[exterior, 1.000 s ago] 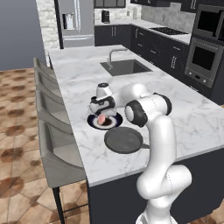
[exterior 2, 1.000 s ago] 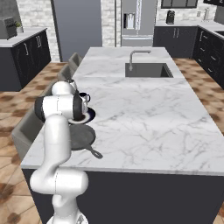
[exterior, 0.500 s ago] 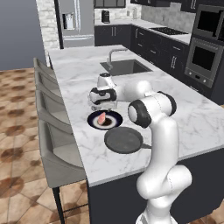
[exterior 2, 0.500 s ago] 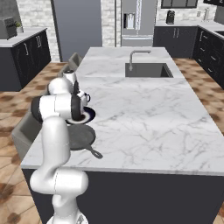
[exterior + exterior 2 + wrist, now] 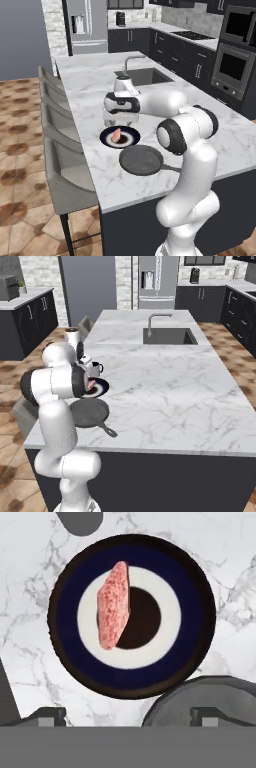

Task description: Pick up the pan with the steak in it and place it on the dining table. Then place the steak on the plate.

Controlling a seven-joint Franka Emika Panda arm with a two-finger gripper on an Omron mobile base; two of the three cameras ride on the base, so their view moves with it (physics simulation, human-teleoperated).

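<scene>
On dining table (image 5: pixel 210 125): one plate (image 5: pixel 132 614), one steak (image 5: pixel 113 604) on it, one pan (image 5: pixel 141 161) beside; jaws spread

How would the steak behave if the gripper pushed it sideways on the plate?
The steak looks like a thin slab lying flat, so a nudge would probably slide it rather than tip it. The plate looks smooth and nearly rimless, so it might skid off toward the pan. Raw meat likely flexes.

A glossy white arm (image 5: pixel 187 165) of rounded segments with black joint bands.
</scene>
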